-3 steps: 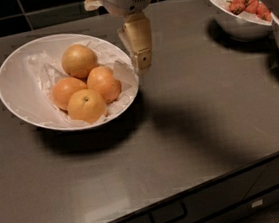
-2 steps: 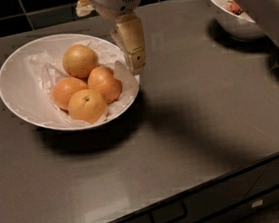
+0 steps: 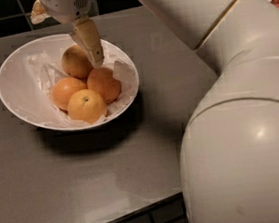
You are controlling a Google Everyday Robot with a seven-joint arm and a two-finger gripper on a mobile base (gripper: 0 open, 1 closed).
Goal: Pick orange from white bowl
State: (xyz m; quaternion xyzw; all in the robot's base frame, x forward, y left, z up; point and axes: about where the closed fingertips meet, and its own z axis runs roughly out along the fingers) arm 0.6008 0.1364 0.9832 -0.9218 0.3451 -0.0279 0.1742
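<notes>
One tan finger (image 3: 90,43) of the gripper (image 3: 77,32) is hanging above the white bowl (image 3: 14,90). Its tip is hovering above the right shoulder of the orange (image 3: 75,61), the paler fruit at the back of the pile. The other finger is showing only as a tan tip far off at the left of the wrist housing, so the jaws are standing spread wide and gripping nothing. The trouble is likely to be starting right at that near tip: it is hovering above the seam between the pale orange and the brighter orange (image 3: 104,83) just beside it, so going down and squeezing from here risks rolling the round fruit leftward or catching the neighbour instead. Further out, the crinkled paper lining (image 3: 38,69) is bunching around the fruit and could get pinched or dragged up. A sideways shove could also slide the bowl across the table (image 3: 112,182).
</notes>
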